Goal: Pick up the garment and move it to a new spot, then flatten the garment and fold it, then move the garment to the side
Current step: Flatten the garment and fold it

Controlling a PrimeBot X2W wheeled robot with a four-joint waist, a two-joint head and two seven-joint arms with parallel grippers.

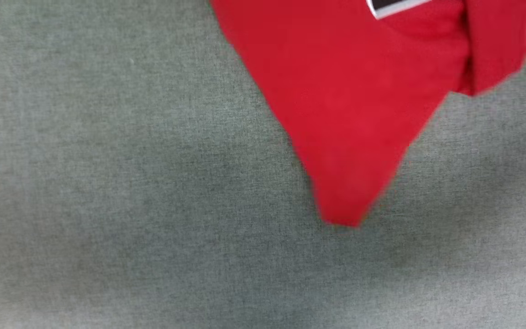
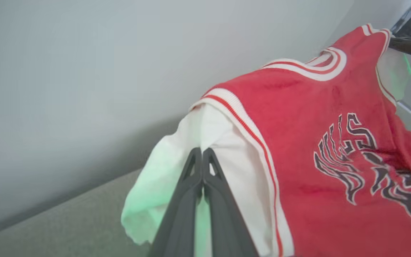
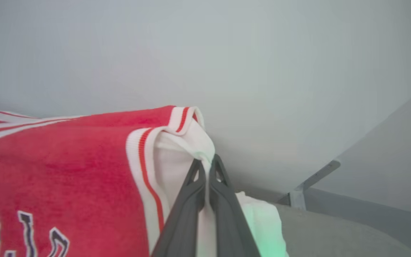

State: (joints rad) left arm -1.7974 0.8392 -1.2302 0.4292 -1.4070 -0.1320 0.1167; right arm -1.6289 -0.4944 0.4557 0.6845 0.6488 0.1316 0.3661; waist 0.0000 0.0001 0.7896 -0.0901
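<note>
Red white-sleeved jersey T-shirt (image 2: 298, 142) is hanging, long axis vertical, hem pointing downward; left tool (image 2: 202, 151) and right tool (image 3: 207, 160) are clamping its sleeves.

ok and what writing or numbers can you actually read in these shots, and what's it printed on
"ULLS", roughly: black white-outlined chest lettering on the red garment, left wrist view; creased, its start unclear.
Large figures beside it: too crumpled to read.
Letter strokes, right wrist view: cut off, unreadable.
Black-and-white patch, head view: blurred, unreadable.
</note>
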